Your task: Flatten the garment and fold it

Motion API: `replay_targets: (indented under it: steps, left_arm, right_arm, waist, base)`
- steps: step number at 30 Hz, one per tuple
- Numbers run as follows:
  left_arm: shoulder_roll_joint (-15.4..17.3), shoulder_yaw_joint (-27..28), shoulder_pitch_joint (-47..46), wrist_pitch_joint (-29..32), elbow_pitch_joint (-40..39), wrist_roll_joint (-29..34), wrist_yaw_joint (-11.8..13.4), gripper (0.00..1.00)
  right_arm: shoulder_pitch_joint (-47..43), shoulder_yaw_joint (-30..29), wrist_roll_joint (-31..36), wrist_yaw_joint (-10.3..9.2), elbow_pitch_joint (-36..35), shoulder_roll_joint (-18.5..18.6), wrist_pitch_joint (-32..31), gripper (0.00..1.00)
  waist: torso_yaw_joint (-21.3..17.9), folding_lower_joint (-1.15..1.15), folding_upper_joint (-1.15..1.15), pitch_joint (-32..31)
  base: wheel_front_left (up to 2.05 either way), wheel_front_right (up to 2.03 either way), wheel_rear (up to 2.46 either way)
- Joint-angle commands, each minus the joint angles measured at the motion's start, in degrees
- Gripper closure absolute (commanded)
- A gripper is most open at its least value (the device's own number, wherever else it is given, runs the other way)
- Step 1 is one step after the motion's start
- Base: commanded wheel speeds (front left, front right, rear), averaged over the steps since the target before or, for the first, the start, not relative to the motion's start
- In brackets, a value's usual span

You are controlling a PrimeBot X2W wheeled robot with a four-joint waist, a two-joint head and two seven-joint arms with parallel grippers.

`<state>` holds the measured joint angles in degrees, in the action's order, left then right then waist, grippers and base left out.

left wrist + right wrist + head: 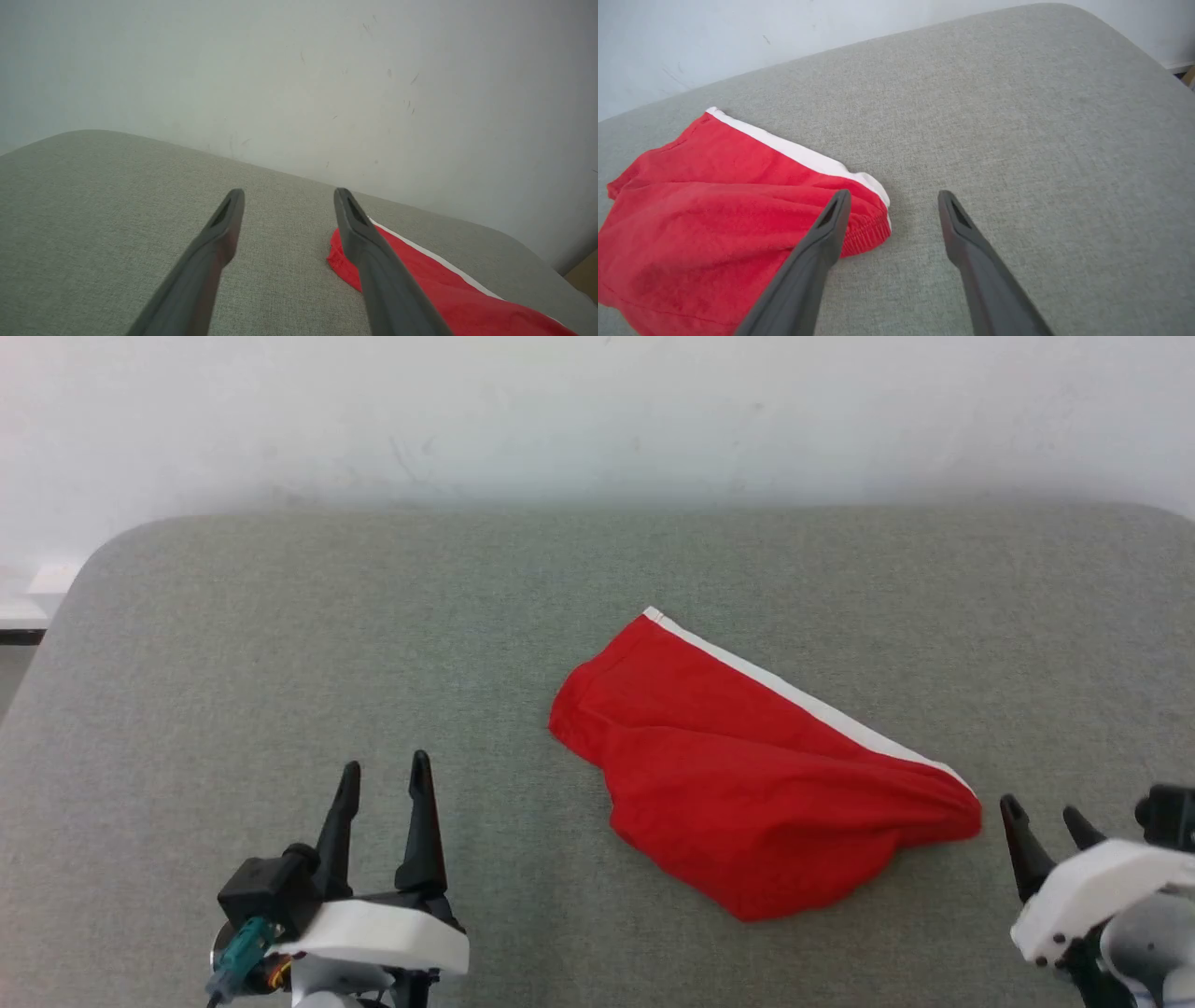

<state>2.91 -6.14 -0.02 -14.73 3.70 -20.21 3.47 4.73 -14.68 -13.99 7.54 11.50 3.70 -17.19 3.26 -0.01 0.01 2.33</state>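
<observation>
Garment lies diagonally, far-left to near-right; left end effector and right end effector gape.

A grey fabric table meets a scuffed white wall.

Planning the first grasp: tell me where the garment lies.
Head view: the garment lies right of centre on the grey surface, one end beside the right gripper.

You are looking at a grey-green, cloth-covered counter with rounded far corners. The garment is lying directly on it, right of centre and toward the near side, crumpled, with white edging running along its far side.
</observation>
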Motion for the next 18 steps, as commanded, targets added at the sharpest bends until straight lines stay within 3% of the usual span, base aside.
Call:
replay_targets:
  steps: [1,4,7,18]
  left_arm:
    - [0.0,-0.4,-1.1,-0.3,1.2,-0.5,-0.5,0.00]
    - [0.0,-1.4,-4.7,0.6,5.2,-1.4,-0.6,0.00]
    - [0.0,-1.9,-10.7,5.2,10.0,-2.3,-0.3,0.00]
    - [4.3,-9.1,-34.3,40.3,30.7,2.0,1.8,0.00]
  right_arm:
    - [-2.1,-0.5,-0.3,-0.05,-1.7,-0.5,0.7,0.00]
    - [-5.0,-0.5,-2.7,-0.05,-4.7,-0.8,1.2,0.00]
    - [-6.7,0.3,-5.3,-0.05,-6.3,-0.8,1.9,0.00]
    - [-5.3,4.7,-7.3,-0.05,-8.3,-0.8,2.4,0.00]
  waist:
    - [-0.8,0.01,-0.01,0.2]
    - [-2.0,0.01,-0.01,1.0]
    - [-3.5,0.01,-0.01,2.0]
    - [-10.2,0.01,-0.01,6.8]
  base:
    - [0.00,0.00,0.00]
    - [0.00,0.00,0.00]
    - [0.00,0.00,0.00]
    - [0.00,0.00,0.00]
